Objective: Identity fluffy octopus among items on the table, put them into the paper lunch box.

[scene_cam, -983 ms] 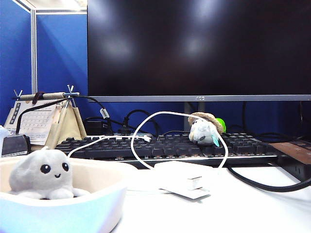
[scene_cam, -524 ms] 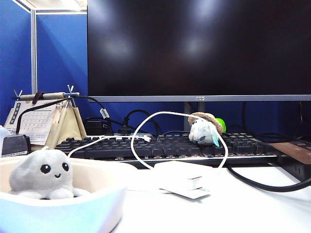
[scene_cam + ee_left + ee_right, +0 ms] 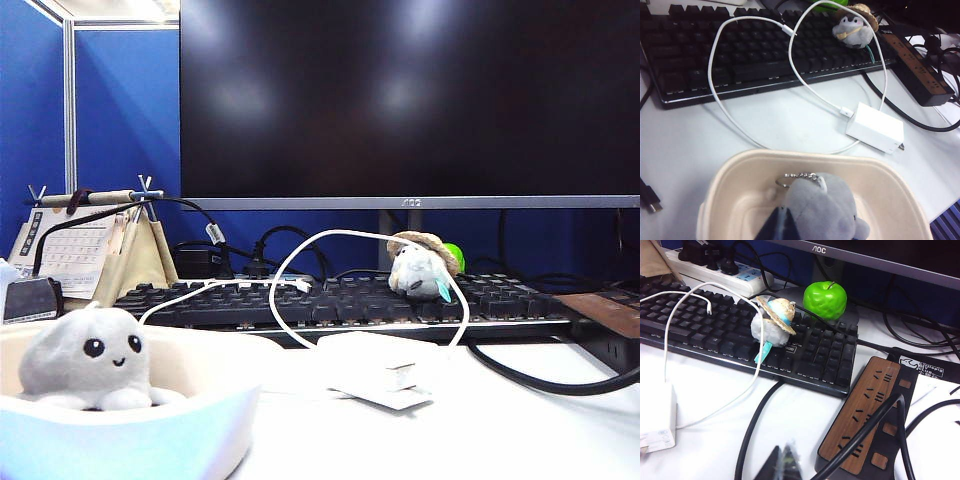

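Note:
The fluffy octopus (image 3: 88, 358), light grey with black bead eyes, sits upright inside the cream paper lunch box (image 3: 150, 425) at the front left of the table. In the left wrist view the octopus (image 3: 822, 210) lies in the lunch box (image 3: 790, 157) with its metal key ring toward the keyboard. My left gripper (image 3: 783, 221) hangs over the box just beside the plush, fingers together, nothing between them. My right gripper (image 3: 786, 460) is shut and empty above the table, between a black cable and the wooden power strip (image 3: 875, 410). Neither gripper shows in the exterior view.
A black keyboard (image 3: 330, 300) lies under the monitor (image 3: 410, 100). On it sits a straw-hat plush (image 3: 771, 325), with a green apple (image 3: 825, 299) behind. A white adapter (image 3: 875, 127) and its looping cable lie in front of the keyboard. A desk calendar (image 3: 70, 250) stands at the back left.

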`<state>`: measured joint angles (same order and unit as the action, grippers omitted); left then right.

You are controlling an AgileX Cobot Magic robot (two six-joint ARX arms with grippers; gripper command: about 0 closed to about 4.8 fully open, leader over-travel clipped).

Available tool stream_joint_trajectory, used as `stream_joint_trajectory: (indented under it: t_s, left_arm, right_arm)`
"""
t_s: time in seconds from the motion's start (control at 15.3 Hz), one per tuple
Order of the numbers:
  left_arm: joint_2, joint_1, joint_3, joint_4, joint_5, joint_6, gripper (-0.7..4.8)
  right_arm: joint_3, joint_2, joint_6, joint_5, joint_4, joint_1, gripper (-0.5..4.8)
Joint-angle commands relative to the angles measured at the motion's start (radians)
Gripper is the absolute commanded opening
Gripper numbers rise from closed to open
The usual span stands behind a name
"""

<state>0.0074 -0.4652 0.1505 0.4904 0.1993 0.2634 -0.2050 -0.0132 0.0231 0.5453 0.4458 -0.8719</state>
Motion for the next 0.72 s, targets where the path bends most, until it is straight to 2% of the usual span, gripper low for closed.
stream_joint_trajectory:
  t_s: [0.07, 0.26, 0.33, 0.52, 0.59, 0.72]
  left_arm:
    - [0.000, 0.002, 0.002, -0.013, 0.003, 0.002, -0.04]
    - [-0.004, 0.075, 0.002, -0.024, -0.040, -0.031, -0.03]
    - [-0.004, 0.167, 0.002, -0.041, -0.067, -0.031, -0.03]
    - [-0.004, 0.345, 0.002, -0.084, -0.064, -0.032, -0.02]
    - [-0.004, 0.445, 0.002, -0.108, -0.062, -0.064, -0.02]
    - [-0.004, 0.504, 0.002, -0.156, -0.067, -0.112, -0.02]
  right_arm:
    - [-0.003, 0.000, 0.003, -0.002, -0.016, 0.000, -0.06]
    - [-0.003, 0.000, 0.003, -0.001, -0.016, 0.000, -0.06]
    - [-0.003, 0.000, 0.003, -0.001, -0.015, 0.000, -0.06]
    - [-0.003, 0.000, 0.003, -0.002, -0.015, 0.000, -0.06]
    - [-0.003, 0.000, 0.003, -0.001, -0.015, 0.000, -0.06]
    - [-0.003, 0.000, 0.003, -0.002, -0.015, 0.000, -0.06]
